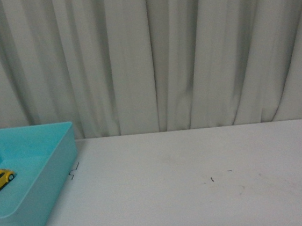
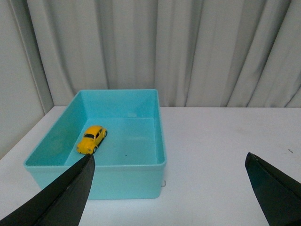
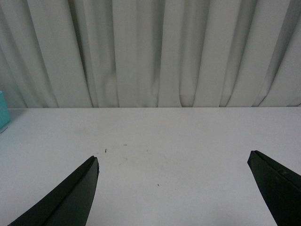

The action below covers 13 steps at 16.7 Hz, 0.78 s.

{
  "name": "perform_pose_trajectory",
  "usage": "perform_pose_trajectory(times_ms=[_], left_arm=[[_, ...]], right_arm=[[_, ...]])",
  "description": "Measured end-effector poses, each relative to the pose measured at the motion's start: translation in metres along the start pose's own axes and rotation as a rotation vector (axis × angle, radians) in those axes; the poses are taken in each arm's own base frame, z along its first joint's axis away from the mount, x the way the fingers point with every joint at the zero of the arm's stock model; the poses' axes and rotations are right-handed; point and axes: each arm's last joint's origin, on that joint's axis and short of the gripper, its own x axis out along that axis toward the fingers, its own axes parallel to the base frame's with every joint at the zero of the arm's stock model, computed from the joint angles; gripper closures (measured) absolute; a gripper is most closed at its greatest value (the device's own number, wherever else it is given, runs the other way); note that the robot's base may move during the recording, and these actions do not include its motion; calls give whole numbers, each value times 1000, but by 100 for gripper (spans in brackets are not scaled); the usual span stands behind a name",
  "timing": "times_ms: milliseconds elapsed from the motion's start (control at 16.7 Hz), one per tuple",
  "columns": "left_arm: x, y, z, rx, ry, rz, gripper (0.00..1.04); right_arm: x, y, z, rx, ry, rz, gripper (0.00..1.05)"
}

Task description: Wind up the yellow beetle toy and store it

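Black fingers [image 2: 70,197] of the left pincer [image 2: 169,188] frame the near view, spread wide apart and holding nothing; the right pincer [image 3: 174,188] gapes equally wide over bare white surface [image 1: 201,183]. One turquoise bin [image 1: 51,188] stands on that surface, before pale pleated curtains [image 1: 150,53]. One yellow beetle toy [image 2: 91,139] sits on its wheels inside the bin, on the floor, clear of the walls. Small dark specks [image 1: 211,180] mark the surface beside the bin.
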Motion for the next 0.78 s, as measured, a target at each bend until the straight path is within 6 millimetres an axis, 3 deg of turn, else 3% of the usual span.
perform_pose_trajectory(times_ms=[778], left_arm=[[0, 0, 0, 0, 2, 0, 7]], right_arm=[[0, 0, 0, 0, 1, 0, 7]])
